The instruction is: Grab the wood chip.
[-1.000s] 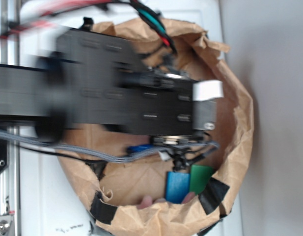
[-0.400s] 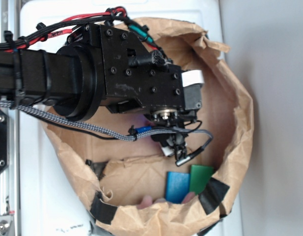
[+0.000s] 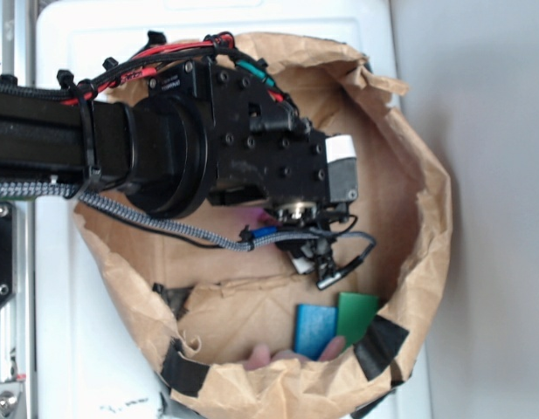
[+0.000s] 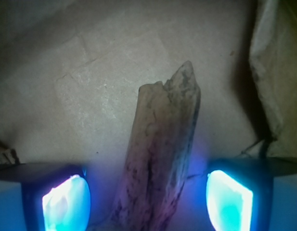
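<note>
The wood chip (image 4: 160, 159) is a rough brown splinter with a jagged far end. In the wrist view it lies on the brown paper floor, running from between my fingers up the middle. My gripper (image 4: 147, 199) is open around it, with a clear gap between the chip and each glowing blue pad (image 4: 66, 202). In the exterior view the black arm and gripper (image 3: 295, 214) hang over the middle of the paper bag and hide the chip.
A brown paper bag (image 3: 426, 218) with rolled, taped walls encloses the area. A blue block (image 3: 315, 332) and a green block (image 3: 356, 317) lie side by side at its near wall. A folded paper flap (image 4: 278, 72) rises at the wrist view's right.
The arm has swung and settled lower over the bag's middle; the earlier blur is gone. The blocks have not moved.
</note>
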Controlling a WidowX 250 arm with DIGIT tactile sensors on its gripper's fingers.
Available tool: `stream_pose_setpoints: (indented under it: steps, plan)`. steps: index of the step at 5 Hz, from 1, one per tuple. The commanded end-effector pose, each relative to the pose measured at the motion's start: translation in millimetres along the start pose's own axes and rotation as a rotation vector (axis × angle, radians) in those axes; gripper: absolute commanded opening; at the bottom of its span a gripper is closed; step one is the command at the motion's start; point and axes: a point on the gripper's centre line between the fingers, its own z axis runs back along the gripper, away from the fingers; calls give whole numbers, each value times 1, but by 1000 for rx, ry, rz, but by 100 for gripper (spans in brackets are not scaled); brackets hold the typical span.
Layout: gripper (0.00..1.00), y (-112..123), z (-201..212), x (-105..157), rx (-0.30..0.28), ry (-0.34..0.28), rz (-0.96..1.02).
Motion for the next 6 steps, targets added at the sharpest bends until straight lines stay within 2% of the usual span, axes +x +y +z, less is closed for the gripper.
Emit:
stream_pose_setpoints:
  steps: [1,3,4,5,6]
  plan:
    - [0,-14,1,-3,21,-36,-1]
    - [0,-16,34,-1,-36,-18,-10]
    - [0,-11,63,2,-74,4,-11]
    - [0,0,99,1,-118,-8,-55]
    - [0,6,126,-1,-107,-61,-94]
